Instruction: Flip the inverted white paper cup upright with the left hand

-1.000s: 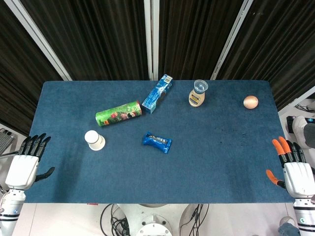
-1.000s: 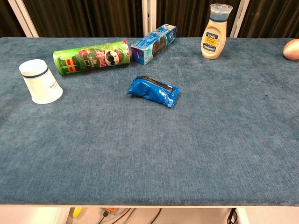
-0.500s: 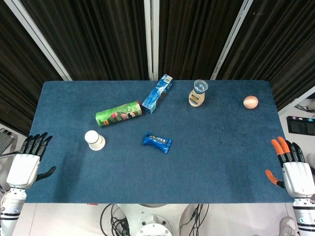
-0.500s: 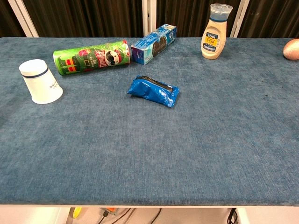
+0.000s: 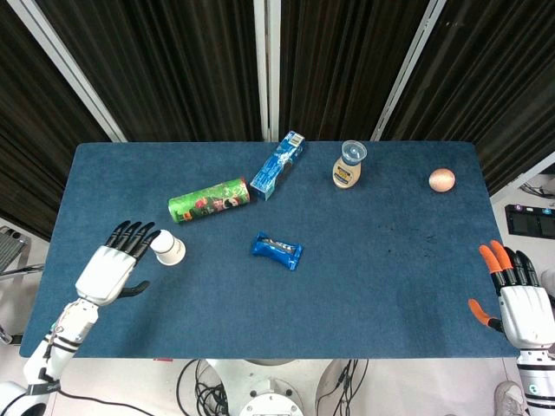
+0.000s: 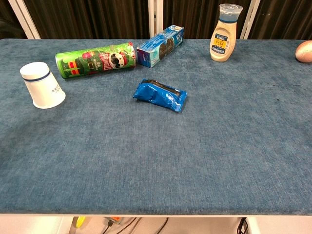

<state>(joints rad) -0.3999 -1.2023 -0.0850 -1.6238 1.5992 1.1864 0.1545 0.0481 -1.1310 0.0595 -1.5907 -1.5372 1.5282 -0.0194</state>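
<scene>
Clearly the flip is not yet done; the white paper cup (image 5: 167, 248) stands inverted on the table (image 5: 390, 286), left of centre; the left hand (image 5: 111, 265) (fingers spread, holding nothing) sits just beside it; grasping and turning remain.

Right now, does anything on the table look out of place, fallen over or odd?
Yes. The white paper cup stands upside down near the table's left edge, beside the open left hand. The green chip can lies on its side behind it. I see nothing spilled or damaged; the bottle stands upright.
</scene>
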